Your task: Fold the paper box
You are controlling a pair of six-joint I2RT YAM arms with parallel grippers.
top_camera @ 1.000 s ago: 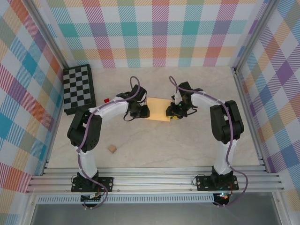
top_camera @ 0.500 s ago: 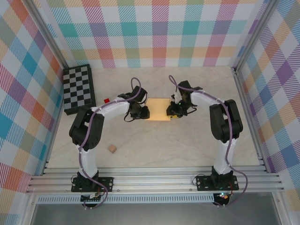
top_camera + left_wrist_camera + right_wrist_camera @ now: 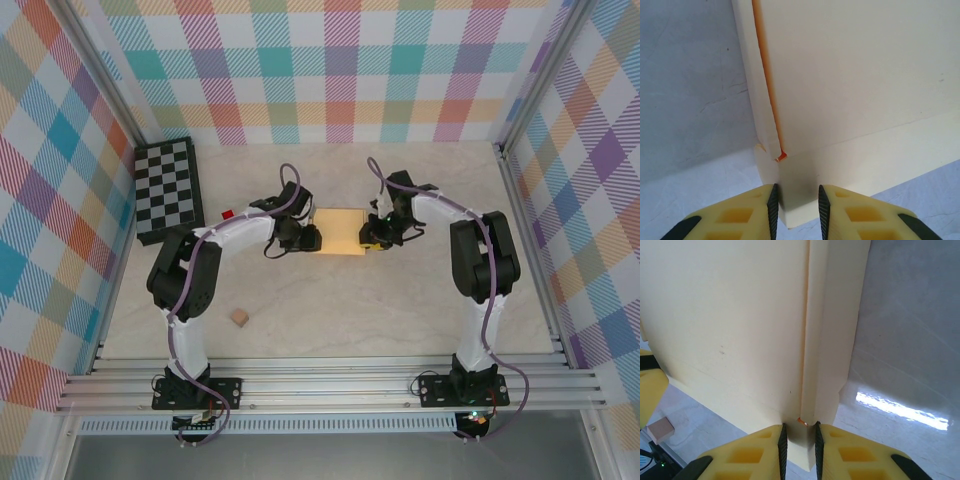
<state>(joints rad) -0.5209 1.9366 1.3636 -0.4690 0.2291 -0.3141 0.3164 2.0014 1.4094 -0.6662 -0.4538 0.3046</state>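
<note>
1. We see the box (image 3: 340, 232) lying flat on the table (image 3: 400, 310), toward the back and between the two arms.
2. Our left gripper (image 3: 312, 238) pinches the box's left edge. In the wrist view its fingers (image 3: 740, 216) grip a card corner beside a folded flap.
3. Our right gripper (image 3: 368, 238) pinches the right edge, and its fingers (image 3: 855, 454) clamp the card at a fold.
4. A chessboard (image 3: 168, 190) lies at the far left with a red block (image 3: 228, 214) near it. A tan cube (image 3: 239, 317) sits well apart from the box.
</note>
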